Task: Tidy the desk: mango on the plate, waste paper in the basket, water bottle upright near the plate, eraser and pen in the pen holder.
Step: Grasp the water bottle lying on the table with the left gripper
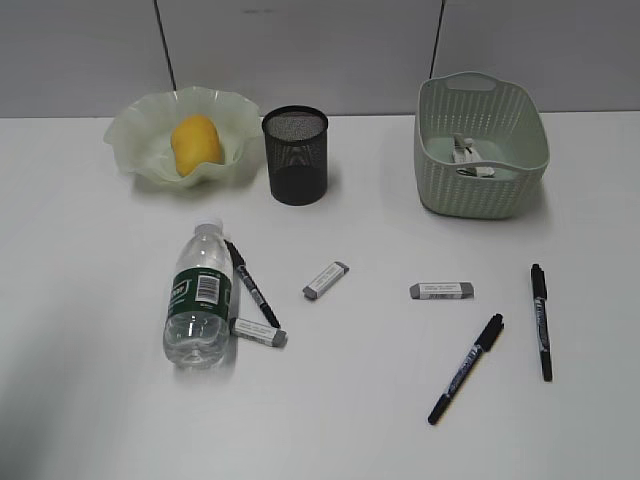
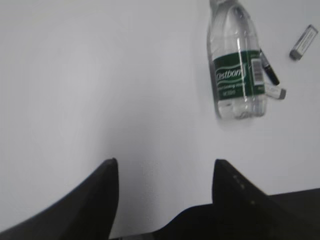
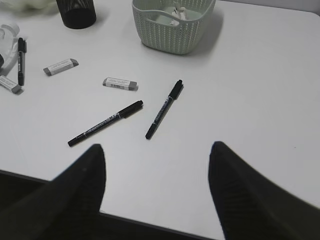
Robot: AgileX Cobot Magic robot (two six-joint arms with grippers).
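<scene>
1. At upper left of the exterior view: mango in the wavy green plate; black mesh pen holder beside it.
2. Upper right: basket holding the waste paper.
3. Lower left: water bottle lying flat, a pen and an eraser touching it.
4. Centre: two erasers; lower right, two pens.
5. Left gripper and right gripper: jaws spread, empty, above bare desk.
</scene>
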